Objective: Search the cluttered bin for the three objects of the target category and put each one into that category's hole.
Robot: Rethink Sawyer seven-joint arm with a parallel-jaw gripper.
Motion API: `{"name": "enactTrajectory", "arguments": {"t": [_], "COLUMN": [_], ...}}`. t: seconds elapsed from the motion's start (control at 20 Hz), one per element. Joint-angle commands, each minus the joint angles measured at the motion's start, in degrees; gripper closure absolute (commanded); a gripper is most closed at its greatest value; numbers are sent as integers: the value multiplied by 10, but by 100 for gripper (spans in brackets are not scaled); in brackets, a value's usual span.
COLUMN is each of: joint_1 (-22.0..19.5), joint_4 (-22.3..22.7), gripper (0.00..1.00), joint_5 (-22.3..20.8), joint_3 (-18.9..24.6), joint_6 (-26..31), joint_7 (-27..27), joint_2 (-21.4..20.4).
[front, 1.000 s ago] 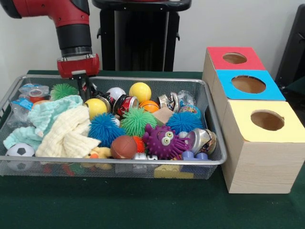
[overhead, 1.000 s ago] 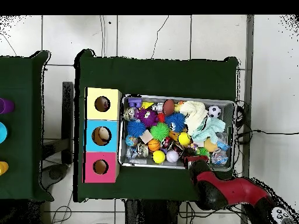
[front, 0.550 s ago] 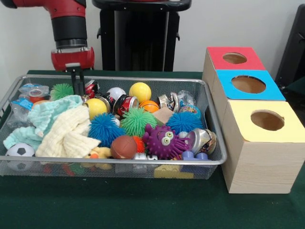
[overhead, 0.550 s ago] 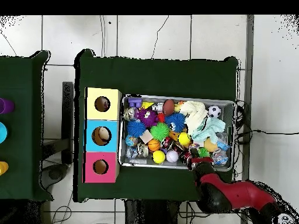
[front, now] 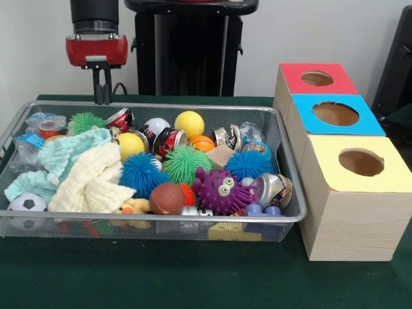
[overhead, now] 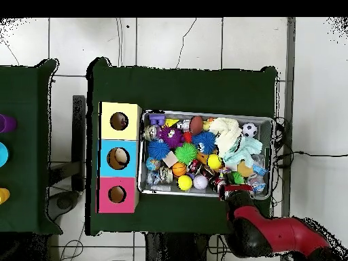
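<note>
Our black two-fingered gripper (front: 101, 95) under its red wrist hangs above the far rim of the silver wire-mesh bin (front: 291, 193), its fingers pressed together and holding nothing; the target category is not shown to us, but a crushed red metal can (front: 120, 118) lies just below and slightly to the picture's right, tilted; smooth balls, soft spiky toys and crumpled cloths fill the rest.

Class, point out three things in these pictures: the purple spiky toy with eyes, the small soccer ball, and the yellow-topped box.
purple spiky toy (front: 220, 190): front view, on its body below the eyes.
soccer ball (front: 26, 205): front view, on its upper face.
yellow-topped box (front: 386, 172): front view, on the yellow top beside the hole.
</note>
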Motion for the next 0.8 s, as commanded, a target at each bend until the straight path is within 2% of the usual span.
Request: {"name": "enactTrajectory", "arguments": {"t": [0.05,0.25,0.4,0.45,0.6,0.8], "joint_1": [32,58,52,50,42,35], "joint_4": [16,-23,-34,-35,-33,-34], "gripper": [100,100,100,0,0,0], "joint_5": [33,22,13,11,5,4], "joint_3": [-5,-44,-42,-43,-38,-27], "joint_6": [53,15,10,0,-15,1], "joint_7": [63,62,58,58,60,55], "joint_2": [-29,29,45,48,51,58]}}
